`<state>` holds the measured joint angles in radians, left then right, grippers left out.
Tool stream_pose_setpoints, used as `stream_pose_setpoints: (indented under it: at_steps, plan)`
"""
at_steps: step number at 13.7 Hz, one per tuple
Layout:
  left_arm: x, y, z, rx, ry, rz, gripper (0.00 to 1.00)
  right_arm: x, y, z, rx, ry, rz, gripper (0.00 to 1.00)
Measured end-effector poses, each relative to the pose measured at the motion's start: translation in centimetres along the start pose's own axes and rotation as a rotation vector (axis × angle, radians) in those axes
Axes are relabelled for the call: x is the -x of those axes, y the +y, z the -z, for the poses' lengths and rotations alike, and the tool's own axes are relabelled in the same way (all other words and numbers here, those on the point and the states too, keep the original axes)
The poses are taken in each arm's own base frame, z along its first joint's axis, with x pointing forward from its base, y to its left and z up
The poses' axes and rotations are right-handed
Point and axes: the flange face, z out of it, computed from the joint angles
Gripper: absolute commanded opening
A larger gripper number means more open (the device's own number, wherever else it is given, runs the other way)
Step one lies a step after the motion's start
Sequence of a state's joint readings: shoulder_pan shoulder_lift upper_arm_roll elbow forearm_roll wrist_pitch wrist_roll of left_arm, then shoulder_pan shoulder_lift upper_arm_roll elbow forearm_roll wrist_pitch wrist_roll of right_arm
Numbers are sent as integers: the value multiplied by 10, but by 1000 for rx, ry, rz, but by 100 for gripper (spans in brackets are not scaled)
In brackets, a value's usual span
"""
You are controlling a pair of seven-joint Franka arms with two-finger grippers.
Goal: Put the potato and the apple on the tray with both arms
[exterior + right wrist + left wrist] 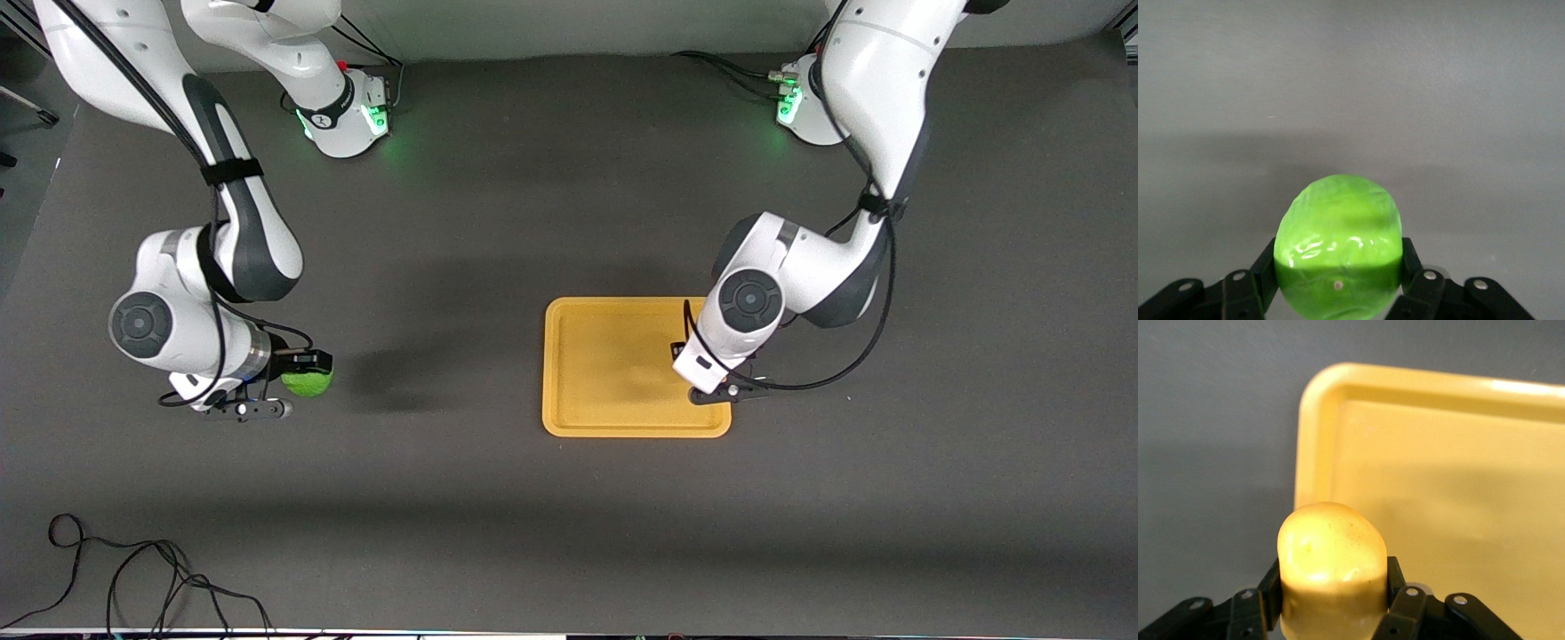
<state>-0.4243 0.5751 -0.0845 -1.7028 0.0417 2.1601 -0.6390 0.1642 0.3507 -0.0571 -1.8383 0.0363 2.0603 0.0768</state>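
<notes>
Over the tray's (613, 369) end toward the left arm hangs the left tool (702, 378), its load masked in the front view by the wrist above it; only the left wrist view shows the potato (1330, 570) clamped between the two black fingers (1395, 583), held above the tray (1451, 500) near a rounded corner. Toward the right arm's end of the desk (498, 507), well apart from the tray, the right tool (307, 369) grips the apple (308, 382), and the right wrist view shows the apple (1337, 257) pinched between its fingers (1265, 273) over bare dark surface. One potato, one apple, one tray and two arms are in view. A loose black cable (133, 578) lies on the dark grey desk near the front camera.
</notes>
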Motion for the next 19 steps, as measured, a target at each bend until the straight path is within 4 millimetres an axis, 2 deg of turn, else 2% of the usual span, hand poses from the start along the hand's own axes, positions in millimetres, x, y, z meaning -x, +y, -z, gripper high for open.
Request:
stream_pose_setpoints:
  at_steps: [2,4,6,8,11,13,14,15,17,19]
  plan:
    - [0,4,-24,-5,-12,-5,52,1,-20,33,-60,-2,-4,30]
    - [3,8,-36,-12,-23,-11,60,-1,-36,50,-121,6,-10,30]
    - [5,11,-39,-15,-26,-17,96,0,-65,57,-142,11,-34,30]
    - [6,13,-39,-19,-23,-23,100,6,-121,56,-142,6,-64,30]
    - [7,14,-40,-23,-21,-28,100,16,-225,55,-160,16,-114,30]
    - [2,12,-32,-18,-7,-22,100,20,-290,44,-172,39,-179,30]
    - [-4,8,-20,-13,7,-13,100,20,-319,31,-182,56,-218,30]
    - [-10,0,1,-10,16,-1,100,18,-341,15,-193,74,-247,30]
    - [-21,-29,65,0,40,1,100,10,-380,-25,-236,134,-300,30]
    - [-19,-68,137,2,60,-16,100,1,-410,-62,-286,187,-352,30]
